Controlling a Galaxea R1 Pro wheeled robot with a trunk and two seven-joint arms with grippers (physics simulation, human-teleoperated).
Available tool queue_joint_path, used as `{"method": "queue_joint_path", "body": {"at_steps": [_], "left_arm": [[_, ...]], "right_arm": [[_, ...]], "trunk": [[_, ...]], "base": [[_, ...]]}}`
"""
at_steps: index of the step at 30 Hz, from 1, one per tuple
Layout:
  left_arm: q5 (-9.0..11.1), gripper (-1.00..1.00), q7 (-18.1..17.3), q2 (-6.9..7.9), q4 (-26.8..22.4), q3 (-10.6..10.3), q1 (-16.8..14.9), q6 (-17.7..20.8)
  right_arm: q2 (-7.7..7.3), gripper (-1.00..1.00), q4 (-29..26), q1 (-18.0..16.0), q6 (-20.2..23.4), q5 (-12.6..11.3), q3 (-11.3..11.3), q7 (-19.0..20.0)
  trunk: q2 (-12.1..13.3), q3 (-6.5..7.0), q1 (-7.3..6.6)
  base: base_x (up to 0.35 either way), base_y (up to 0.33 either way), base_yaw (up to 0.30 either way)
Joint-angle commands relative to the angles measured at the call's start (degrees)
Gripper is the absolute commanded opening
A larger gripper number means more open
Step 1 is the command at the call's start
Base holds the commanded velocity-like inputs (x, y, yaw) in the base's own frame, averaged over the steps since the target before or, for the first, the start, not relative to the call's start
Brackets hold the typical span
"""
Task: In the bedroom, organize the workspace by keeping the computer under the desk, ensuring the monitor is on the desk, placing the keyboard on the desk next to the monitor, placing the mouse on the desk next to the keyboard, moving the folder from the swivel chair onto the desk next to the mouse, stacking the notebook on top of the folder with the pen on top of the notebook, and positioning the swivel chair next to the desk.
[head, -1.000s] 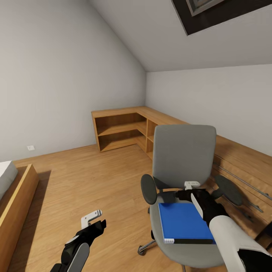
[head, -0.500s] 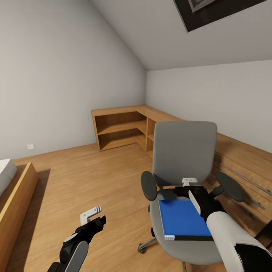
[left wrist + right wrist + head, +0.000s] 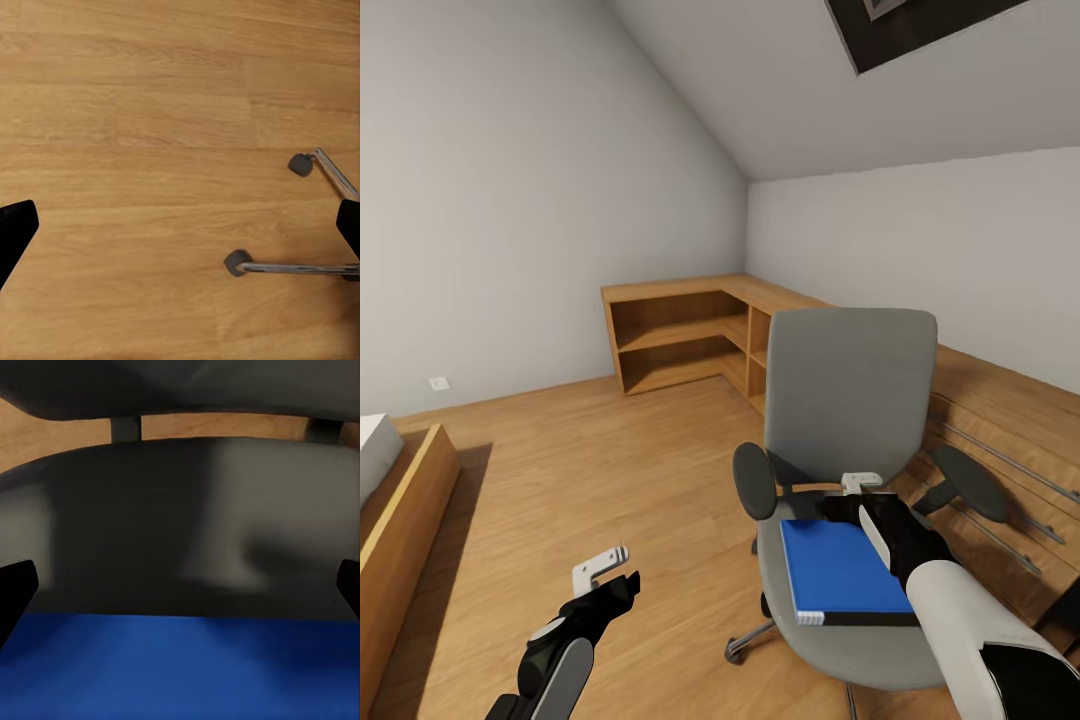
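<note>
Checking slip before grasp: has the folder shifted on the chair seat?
No. The folder lies as before against the swivel chair armrest and seat edge; only the camera moved.

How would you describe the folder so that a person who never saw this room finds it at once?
Find the grey swivel chair standing before the low wooden shelf unit. On its seat lies the folder, flat, beside the right gripper. It is the only bright blue thing in the room.
</note>
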Motion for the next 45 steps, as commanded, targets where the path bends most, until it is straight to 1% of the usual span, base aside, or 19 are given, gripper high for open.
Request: {"method": "queue_joint_path", "body": {"at_steps": [1, 14, 23, 32, 36, 45], "left_arm": [[0.5, 1.0, 0.5, -0.01, -0.1, -0.1, 0.0, 0.1], [0.7, 1.0, 0.5, 0.02, 0.2, 0.0, 0.0, 0.0], [0.7, 1.0, 0.7, 0.02, 0.7, 0.0, 0.0, 0.0], [0.6, 1.0, 0.8, 0.03, 0.8, 0.0, 0.0, 0.0], [0.5, 1.0, 0.7, 0.02, 0.8, 0.0, 0.0, 0.0], [0.4, 1.0, 0.7, 0.02, 0.8, -0.1, 0.0, 0.1]], "right_arm": [[0.04, 1.0, -0.1, 0.0, 0.3, 0.6, -0.4, 0.5], [0.05, 1.0, -0.1, 0.0, 0.3, 0.6, -0.4, 0.4], [0.05, 1.0, -0.1, 0.0, 0.3, 0.6, -0.4, 0.4], [0.03, 1.0, 0.0, 0.0, 0.3, 0.7, -0.4, 0.4], [0.09, 1.0, 0.2, 0.0, 0.6, 0.7, -0.3, 0.3], [0.13, 1.0, 0.3, 0.0, 2.7, 0.6, -0.3, -1.6]], "trunk": [[0.0, -0.06, 0.0], [0.0, -0.06, 0.0], [0.0, -0.06, 0.0], [0.0, -0.06, 0.0], [0.0, -0.06, 0.0], [0.0, -0.06, 0.0]], "base": [[0.0, 0.0, 0.0], [0.003, 0.0, 0.0], [0.166, 0.0, 0.0], [0.032, 0.0, 0.0], [0.004, 0.0, 0.0], [0.0, 0.0, 0.0]]}}
